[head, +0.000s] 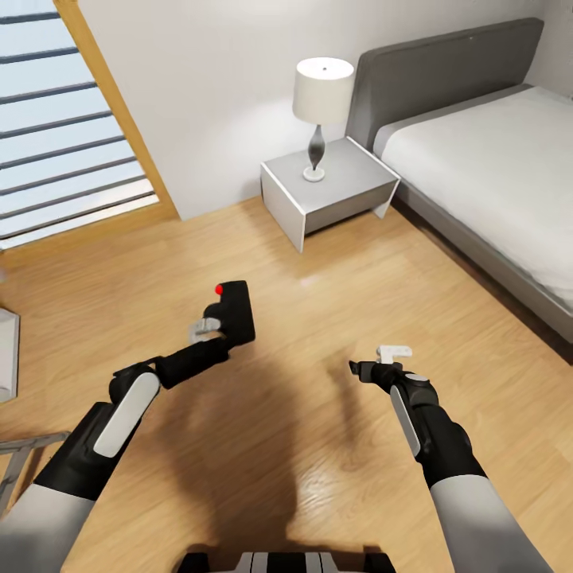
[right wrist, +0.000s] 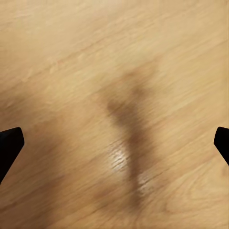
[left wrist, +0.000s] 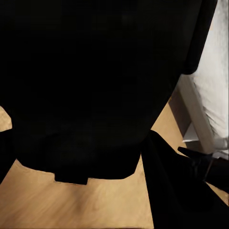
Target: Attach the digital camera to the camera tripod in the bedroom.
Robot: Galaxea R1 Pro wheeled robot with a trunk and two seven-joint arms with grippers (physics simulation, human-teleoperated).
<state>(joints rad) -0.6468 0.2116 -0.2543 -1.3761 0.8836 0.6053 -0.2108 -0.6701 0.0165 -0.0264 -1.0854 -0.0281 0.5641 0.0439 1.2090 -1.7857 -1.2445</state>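
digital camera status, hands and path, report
Left hand shut on digital camera, held above floor. Right hand open, empty. Nightstand and bed ahead.

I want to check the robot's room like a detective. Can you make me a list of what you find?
Surface: light wood floor, with the robot's shadow on it.
Job's things: camera, dark with a red button, held up over the floor in the left gripper. Silver legs at the head view's left edge may be the tripod; too little shows to tell.
Clutter: nothing seen.
Grippers: left shut on the camera; right gripper open over the floor, holding nothing.
Cables: nothing seen.
Surroundings: grey bed, nightstand with a lamp on it, white wall.
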